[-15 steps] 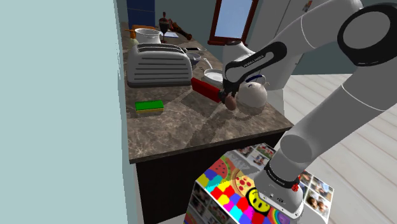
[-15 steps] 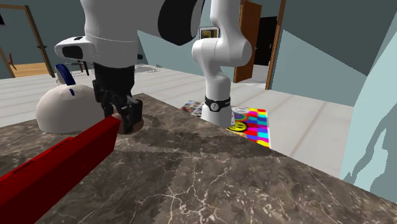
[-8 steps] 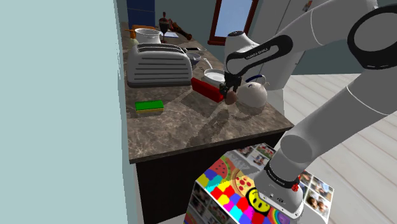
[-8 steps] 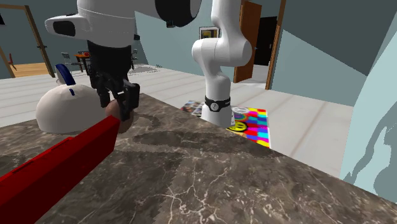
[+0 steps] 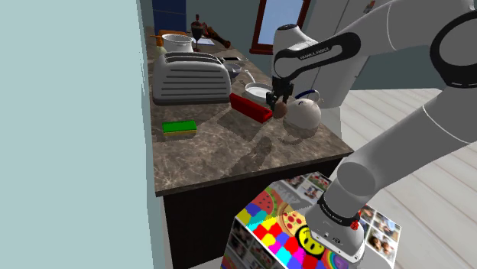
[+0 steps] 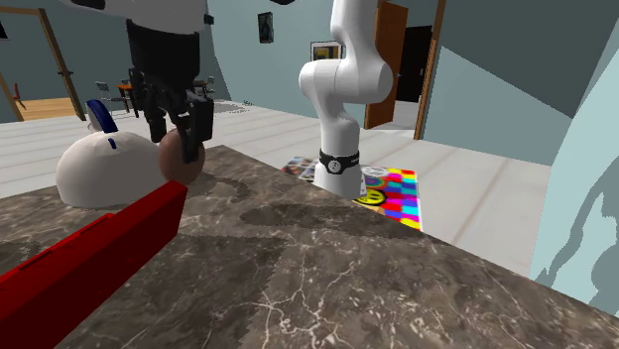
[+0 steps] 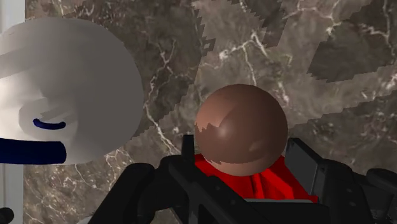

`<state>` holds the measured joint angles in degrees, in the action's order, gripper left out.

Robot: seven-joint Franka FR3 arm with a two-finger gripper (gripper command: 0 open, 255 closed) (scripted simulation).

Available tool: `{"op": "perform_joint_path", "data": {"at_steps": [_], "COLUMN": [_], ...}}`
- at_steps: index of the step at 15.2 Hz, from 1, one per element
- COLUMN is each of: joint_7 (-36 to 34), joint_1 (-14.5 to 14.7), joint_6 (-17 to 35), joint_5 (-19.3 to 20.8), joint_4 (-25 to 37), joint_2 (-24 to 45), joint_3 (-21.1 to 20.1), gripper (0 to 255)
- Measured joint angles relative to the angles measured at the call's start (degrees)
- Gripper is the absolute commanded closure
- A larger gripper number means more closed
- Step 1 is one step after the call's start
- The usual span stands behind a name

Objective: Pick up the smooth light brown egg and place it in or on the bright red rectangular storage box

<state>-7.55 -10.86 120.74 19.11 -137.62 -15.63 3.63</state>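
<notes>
My black gripper (image 5: 279, 103) is shut on the brown egg (image 5: 280, 109), holding it in the air above the marble counter (image 5: 229, 153). The egg (image 6: 180, 159) hangs just over the near end of the long red box (image 6: 89, 253), between the two fingers. In the wrist view the egg (image 7: 240, 129) is clasped by the gripper (image 7: 245, 168), with a bit of the red box (image 7: 254, 181) showing right beneath it. The red box (image 5: 250, 107) lies on the counter beside a white kettle.
A white kettle (image 5: 303, 113) with a dark blue handle stands right next to the egg, seen large in the wrist view (image 7: 63, 114). A silver toaster (image 5: 189, 76), a green sponge (image 5: 180, 127) and a pot (image 5: 176, 40) sit farther along the counter by the wall.
The gripper has lifted with the egg and shifted toward the end of the red box, away from the counter surface. The kettle and box have stayed put.
</notes>
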Motion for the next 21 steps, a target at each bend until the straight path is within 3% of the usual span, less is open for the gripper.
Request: {"op": "perform_joint_path", "data": {"at_steps": [14,21], "joint_7": [2.92,2.27], "joint_1": [0.41,1.18], "joint_6": [-10.50,-12.39], "joint_5": [-1.58,-2.67], "joint_4": [7.59,22.42], "joint_2": [-3.23,10.03], "joint_3": [-0.39,-1.33], "gripper": [255,255]}}
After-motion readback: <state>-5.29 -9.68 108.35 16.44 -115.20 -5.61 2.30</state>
